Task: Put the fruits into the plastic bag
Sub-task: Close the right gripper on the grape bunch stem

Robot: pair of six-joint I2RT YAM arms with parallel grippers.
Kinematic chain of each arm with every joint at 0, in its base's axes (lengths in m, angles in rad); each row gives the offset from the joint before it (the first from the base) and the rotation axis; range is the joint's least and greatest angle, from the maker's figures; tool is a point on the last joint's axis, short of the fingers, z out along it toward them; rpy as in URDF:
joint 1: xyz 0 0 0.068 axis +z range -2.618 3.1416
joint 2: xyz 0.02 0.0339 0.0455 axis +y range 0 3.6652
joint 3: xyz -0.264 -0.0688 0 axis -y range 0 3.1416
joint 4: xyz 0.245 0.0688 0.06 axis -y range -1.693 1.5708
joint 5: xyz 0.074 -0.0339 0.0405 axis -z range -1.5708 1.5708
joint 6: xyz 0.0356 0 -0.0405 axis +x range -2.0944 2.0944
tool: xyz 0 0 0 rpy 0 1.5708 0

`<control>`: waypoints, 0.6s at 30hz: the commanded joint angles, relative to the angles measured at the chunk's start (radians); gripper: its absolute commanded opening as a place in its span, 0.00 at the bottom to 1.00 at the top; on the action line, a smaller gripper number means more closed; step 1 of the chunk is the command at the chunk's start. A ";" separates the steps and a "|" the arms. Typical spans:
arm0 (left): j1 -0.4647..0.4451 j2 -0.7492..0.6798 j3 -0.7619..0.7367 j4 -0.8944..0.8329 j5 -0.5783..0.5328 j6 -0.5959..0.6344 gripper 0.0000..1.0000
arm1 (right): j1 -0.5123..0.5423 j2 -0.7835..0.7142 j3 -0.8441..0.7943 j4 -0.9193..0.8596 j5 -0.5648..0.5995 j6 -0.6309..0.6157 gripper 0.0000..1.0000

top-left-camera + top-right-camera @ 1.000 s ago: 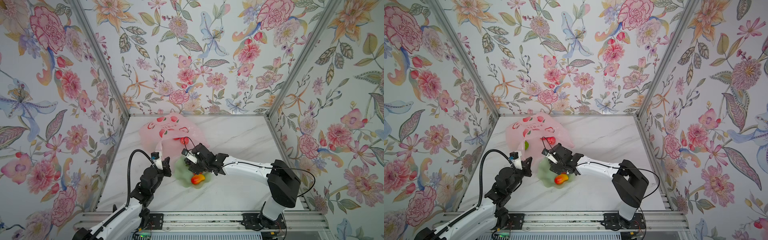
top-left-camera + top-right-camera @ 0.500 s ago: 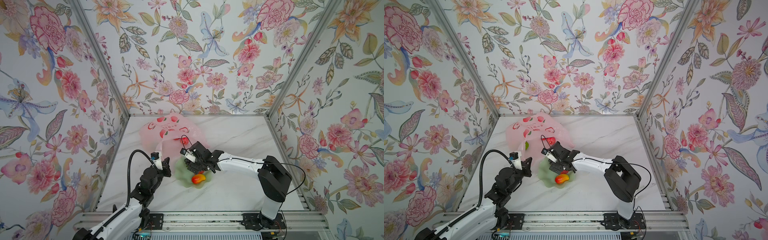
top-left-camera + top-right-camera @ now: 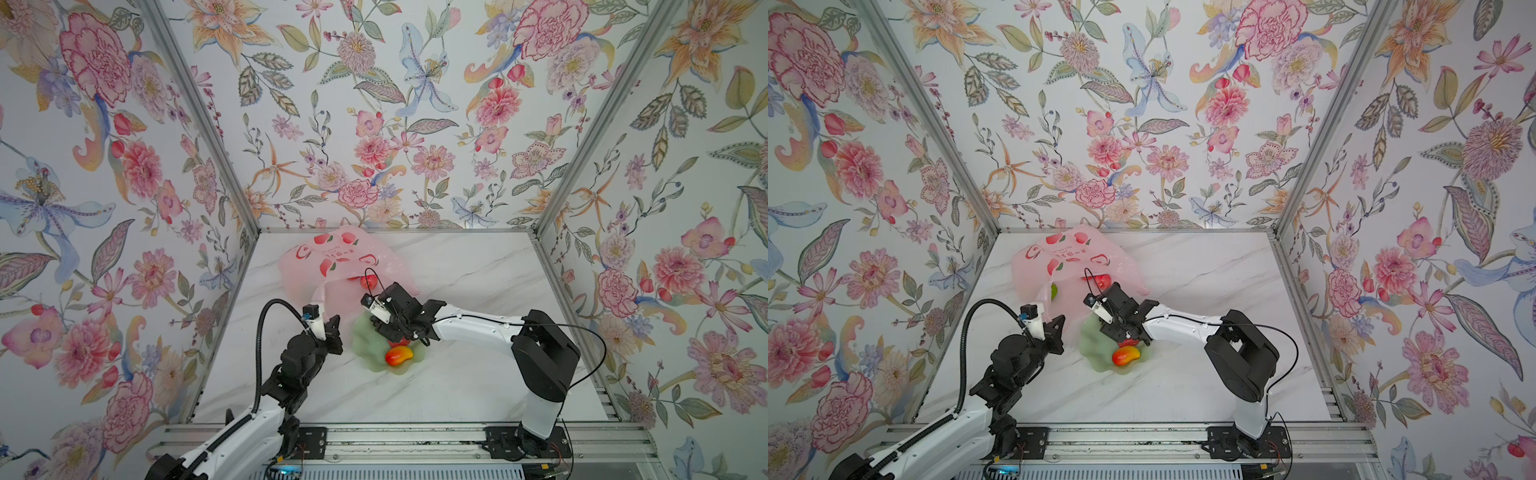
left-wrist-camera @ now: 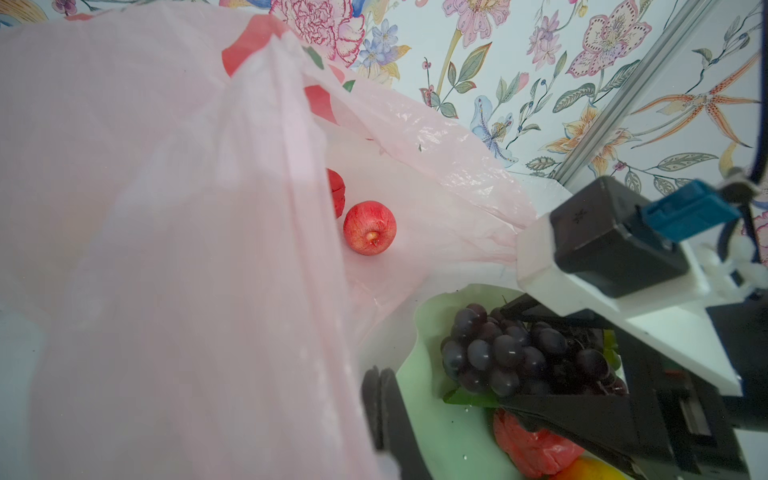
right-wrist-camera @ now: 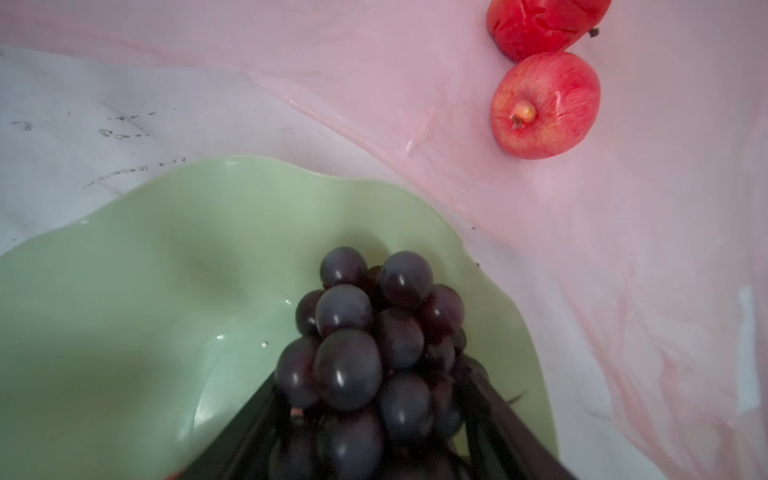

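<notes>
Right end effector (image 4: 502, 357) had its two dark fingers at opposite flanks of the grape bunch (image 5: 361, 353), which sat low on the green plate (image 5: 124, 270); whether there was a grip yet, and how firm, I could not judge. Left end effector (image 3: 333, 323) was shut on a strip of the plastic bag (image 3: 332, 257), holding that edge up just beside the plate so the mouth gaped toward me. Contents of the bag: one apple (image 5: 544, 106) with a second red fruit (image 5: 540, 20) touching it, and a green fruit (image 3: 1054, 291) showing through the film in a top view. Left on the plate: the grapes, a mango (image 3: 398, 356) and a crumpled red fruit (image 4: 528, 449) under my fingers. Judgement for the lift: the bunch is lumpy and likely to slip, so the squeeze should bear on its body, not on one grape; rise straight until clear of the scalloped rim, then cross the short gap and release low near the apple. Risks noted: tipping the plate, or snagging the thin film. Pose: my right arm reached from its base at the front right across the worktop (image 3: 457, 386) toward the middle, forearm low and near level, wrist pitched down over the plate. My left arm rose from the front left, wrist lifted.
</notes>
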 commanded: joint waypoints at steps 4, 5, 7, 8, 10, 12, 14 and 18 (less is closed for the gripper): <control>0.012 -0.016 -0.004 -0.005 -0.005 -0.011 0.00 | -0.018 -0.179 -0.161 0.263 -0.118 0.181 0.51; 0.012 -0.017 -0.004 -0.006 -0.007 -0.012 0.00 | -0.024 -0.198 -0.186 0.301 -0.135 0.215 0.50; 0.012 -0.018 -0.004 -0.009 -0.011 -0.013 0.00 | -0.040 -0.227 -0.220 0.357 -0.176 0.279 0.49; 0.012 -0.022 -0.005 -0.011 -0.011 -0.013 0.00 | -0.051 -0.237 -0.233 0.384 -0.201 0.312 0.49; 0.013 -0.029 -0.006 -0.015 -0.016 -0.016 0.00 | -0.072 -0.253 -0.247 0.414 -0.242 0.362 0.49; 0.013 -0.037 -0.012 -0.014 -0.016 -0.018 0.00 | -0.081 -0.264 -0.247 0.411 -0.257 0.363 0.55; 0.013 -0.041 -0.012 -0.017 -0.016 -0.018 0.00 | -0.080 -0.258 -0.221 0.352 -0.258 0.293 0.74; 0.015 -0.031 -0.010 -0.013 -0.012 -0.018 0.00 | -0.060 -0.169 -0.073 0.058 -0.191 0.082 0.99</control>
